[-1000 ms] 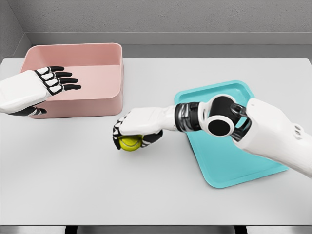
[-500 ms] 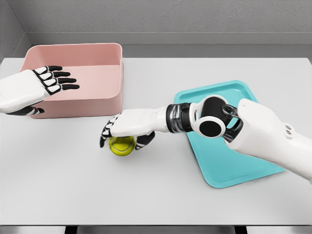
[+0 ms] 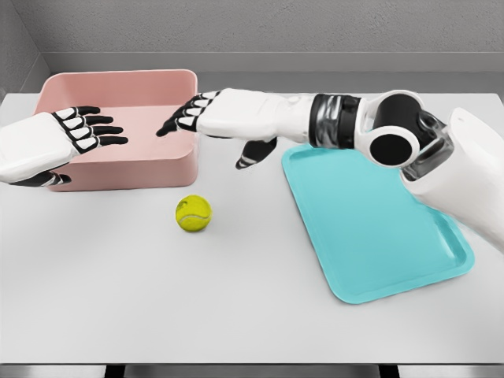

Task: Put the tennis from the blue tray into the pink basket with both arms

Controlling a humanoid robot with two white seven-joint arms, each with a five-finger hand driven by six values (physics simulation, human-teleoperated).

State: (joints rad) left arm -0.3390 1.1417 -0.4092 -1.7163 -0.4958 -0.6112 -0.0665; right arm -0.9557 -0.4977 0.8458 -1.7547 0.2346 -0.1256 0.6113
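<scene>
Two robot hands are in view and neither holds anything. My right robot hand [image 3: 209, 118] is raised with fingers spread and relaxed, reaching across from the right so that it hangs over the near right corner of the pink basket [image 3: 118, 169]. My left robot hand [image 3: 75, 134] hovers at the basket's left side, fingers extended flat and apart, pointing right across the basket's inside.

The tennis ball [image 3: 193, 213] sits alone on the counter [image 3: 252, 315], just in front of the basket's near right corner and well apart from the blue tray [image 3: 378, 236], which lies bare on the right. I judge this a handover spot: the ball rests between tray and basket, within reach of my left arm, so the transfer can use both arms as the task demands. It is not yet in the basket.

Being a sphere, the ball has no long axis and points nowhere; only its pale seam curves across the face. It could roll freely on the flat counter if nudged.
</scene>
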